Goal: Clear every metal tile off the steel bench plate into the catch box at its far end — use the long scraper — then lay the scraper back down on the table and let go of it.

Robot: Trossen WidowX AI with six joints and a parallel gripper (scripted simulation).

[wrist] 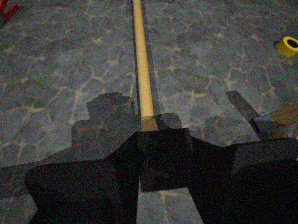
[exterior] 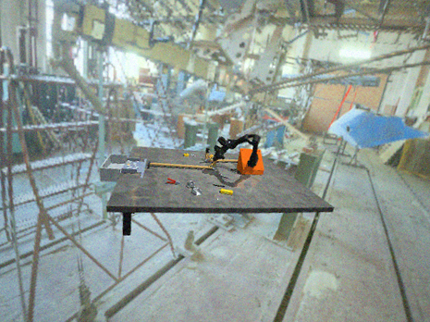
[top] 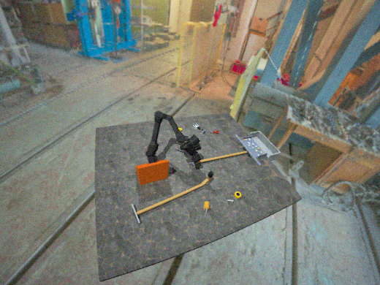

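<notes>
My gripper (top: 197, 164) (wrist: 153, 134) is shut on the black grip at the near end of the long scraper, low over the table. The scraper's straight wooden handle (top: 224, 157) (exterior: 178, 166) (wrist: 143, 70) runs away to a grey crossbar at the near edge of the steel plate (top: 258, 153). Several small metal tiles (top: 252, 143) lie scattered on the plate, mostly pale, one yellowish. The catch box (top: 270, 140) (exterior: 109, 172) adjoins the plate's far end; its inside is too small to read. The scraper's head is outside the wrist view.
A second T-headed tool (top: 172, 198) with a bent handle lies nearby. An orange panel (top: 153, 172) (exterior: 251, 168) stands near the arm's base. Yellow tape (top: 237, 194) (wrist: 286, 48), a yellow-handled tool (top: 207, 204), red pliers (top: 215, 132) (exterior: 171, 181) and silver parts (top: 199, 128) lie around.
</notes>
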